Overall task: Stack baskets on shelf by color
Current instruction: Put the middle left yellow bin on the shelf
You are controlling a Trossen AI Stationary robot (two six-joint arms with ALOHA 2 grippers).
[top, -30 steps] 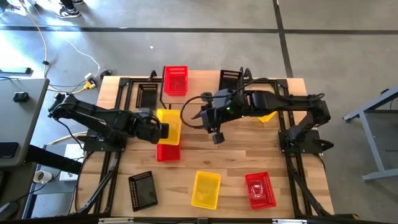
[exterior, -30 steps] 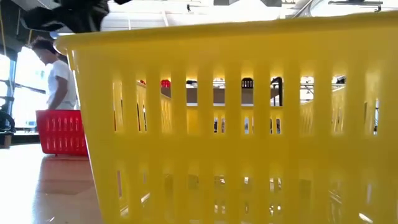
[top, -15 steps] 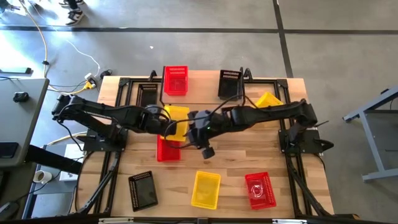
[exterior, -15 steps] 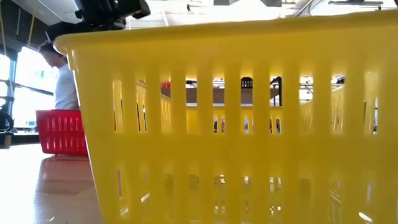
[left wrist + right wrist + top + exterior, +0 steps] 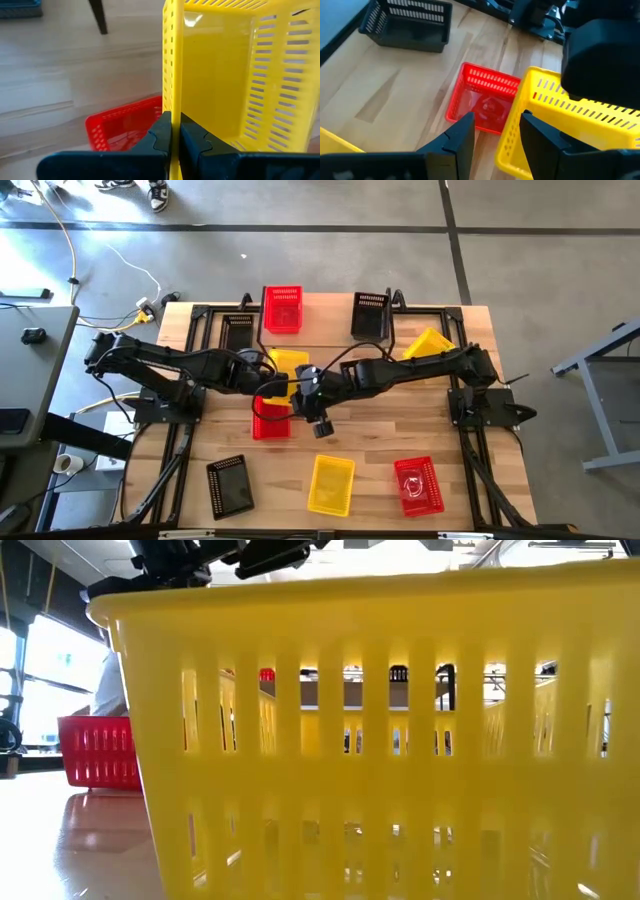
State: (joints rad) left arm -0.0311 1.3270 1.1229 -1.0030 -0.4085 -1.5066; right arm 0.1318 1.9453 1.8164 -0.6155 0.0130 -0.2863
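My left gripper (image 5: 268, 380) is shut on a yellow basket (image 5: 287, 370) held over the middle of the table. A red basket (image 5: 270, 422) rests on its base on the tabletop just below and nearer; it also shows in the left wrist view (image 5: 125, 125). My right gripper (image 5: 495, 140) is open, reaching in from the right (image 5: 320, 423). It hovers beside the red basket (image 5: 485, 105) and the yellow basket (image 5: 570, 130). The shelf (image 5: 325, 335) stands at the far side, carrying a red basket (image 5: 283, 310) and a black basket (image 5: 370, 315). My left gripper pinches the yellow basket's side wall (image 5: 171, 107) at its rim, one finger (image 5: 160, 132) outside and one finger (image 5: 192, 135) inside. It comes in from the table's left. The basket is lifted clear of the table, above the red basket.
A black basket (image 5: 238, 330) sits at the shelf's left end and a yellow basket (image 5: 430, 342) lies far right. Along the near edge stand a black basket (image 5: 230, 483), a yellow basket (image 5: 331, 483) that fills the low view (image 5: 380, 740), and a red basket (image 5: 418, 485).
My right arm has swung toward the table's left and near side, bringing its gripper from the centre to beside the red basket. My left gripper has carried the yellow basket a little toward the right and far side, uncovering more of the red basket.
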